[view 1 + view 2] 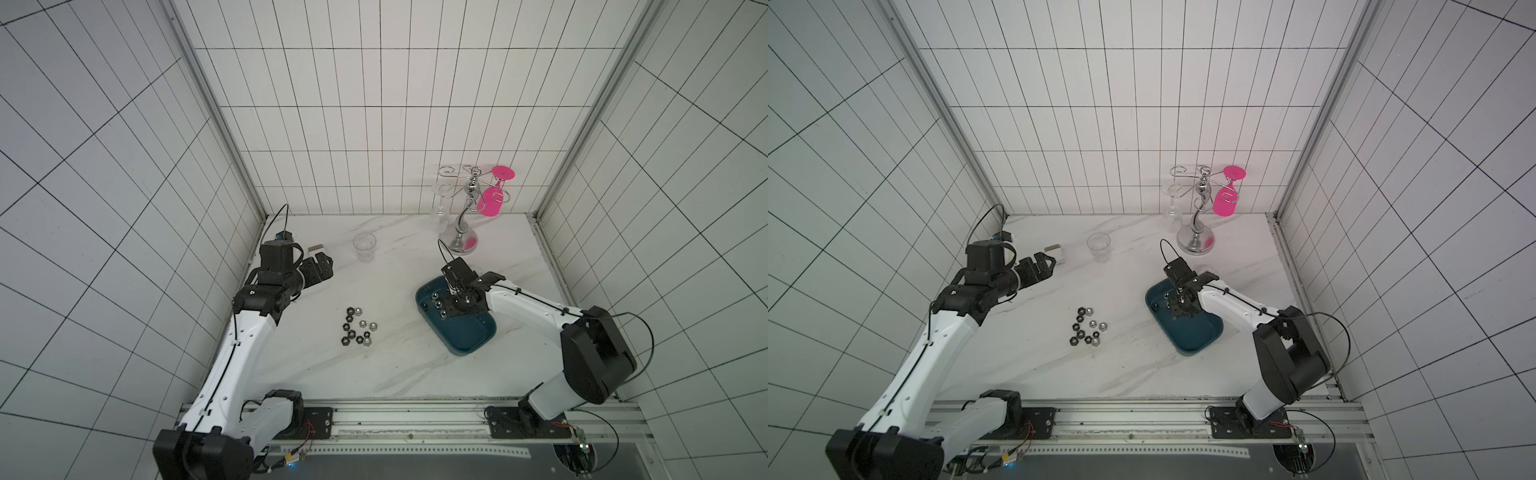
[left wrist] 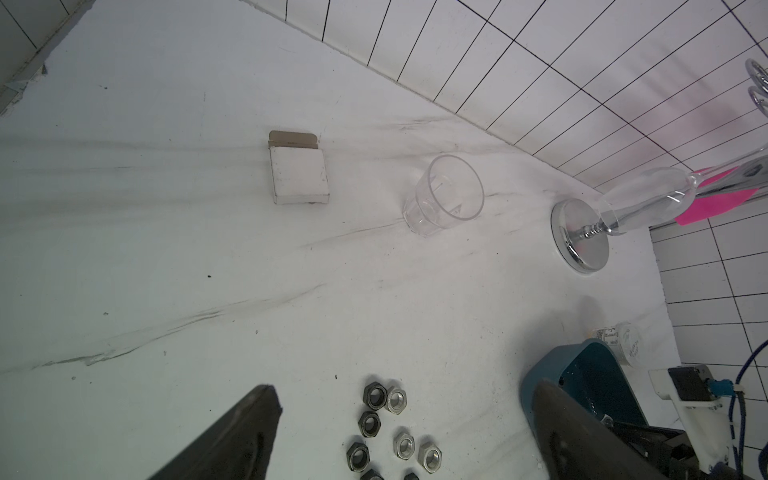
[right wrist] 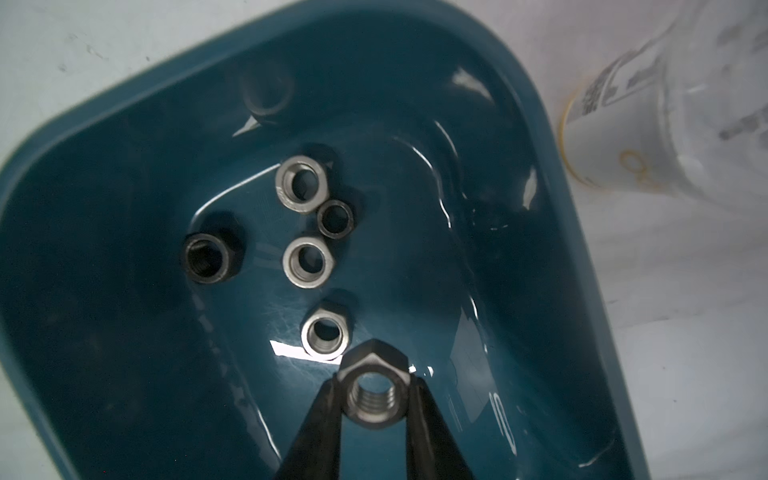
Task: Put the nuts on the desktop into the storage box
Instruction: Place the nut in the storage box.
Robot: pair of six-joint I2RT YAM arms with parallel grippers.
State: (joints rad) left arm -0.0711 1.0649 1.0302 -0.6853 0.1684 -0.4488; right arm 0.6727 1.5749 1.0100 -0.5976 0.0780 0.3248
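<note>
My right pincer [image 3: 374, 388] is almost shut. Its two thin tips pinch one silver nut [image 3: 373, 359] by its flat sides. It hangs over the storage box [image 3: 124, 353], the dark teal tray. Five nuts [image 3: 308, 261] lie on the tray floor below it. I think this is the drop step. About a dozen loose nuts [image 1: 357, 328] wait in a bunch on the desk [image 1: 395, 374], well apart from the tray.

What could go wrong? The held nut looks close above one of the lying nuts. If I let go here, it may hit that nut, bounce and roll. The rim is low, so a hard bounce could send it out onto the desk. It might land near the white jar [image 3: 623, 124] that lies just beside the tray. I cannot tell how high the tips are. The grip is only at the tips, so a jerk could make the nut twist and slip out early.

The right arm reaches from the front rail over the far end of the tray. Its wrist is bent so the pincer points down. My left pincer [image 1: 323, 266] is wide open and holds nothing. That arm stretches to the far left of the desk and points sideways toward the clear cup [image 1: 364, 246].
</note>
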